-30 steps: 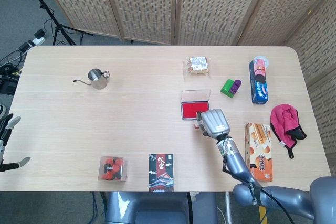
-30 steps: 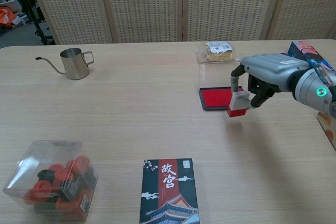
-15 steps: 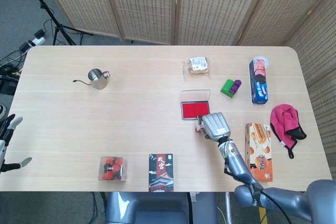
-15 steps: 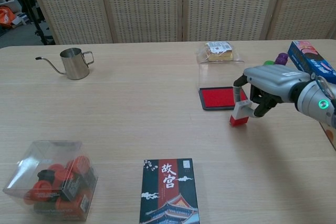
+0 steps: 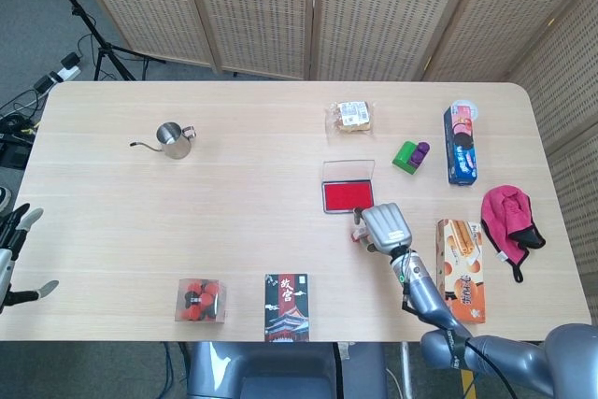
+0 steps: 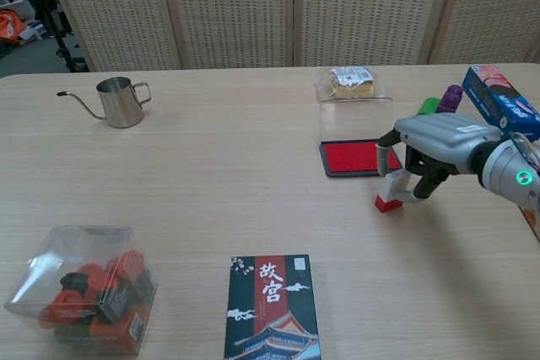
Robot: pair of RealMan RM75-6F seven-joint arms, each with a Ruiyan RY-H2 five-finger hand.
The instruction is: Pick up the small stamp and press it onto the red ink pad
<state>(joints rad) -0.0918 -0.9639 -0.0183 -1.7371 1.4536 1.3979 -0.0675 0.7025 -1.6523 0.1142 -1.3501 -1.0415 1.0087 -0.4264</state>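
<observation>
The small stamp (image 6: 391, 192), white on top with a red base, stands on the table just in front and to the right of the red ink pad (image 6: 354, 158). My right hand (image 6: 432, 144) is over it, thumb and a curled finger still pinching its white upper part. In the head view the stamp (image 5: 356, 230) peeks out at the left of that hand (image 5: 385, 225), just below the ink pad (image 5: 348, 195), whose clear lid (image 5: 348, 172) is open behind it. My left hand (image 5: 9, 251) hangs off the table's left edge, fingers spread, holding nothing.
A steel kettle (image 5: 173, 139) stands at the left. A clear box of red items (image 5: 201, 299) and a printed black box (image 5: 286, 306) lie along the front edge. A snack packet (image 5: 352, 116), a green-purple object (image 5: 409, 155), a blue box (image 5: 460, 145), an orange box (image 5: 462, 269) and a pink cloth (image 5: 506, 215) lie at the right.
My right hand has carried the stamp down and slightly toward the front right; the stamp went from hanging above the table to resting on it beside the ink pad.
</observation>
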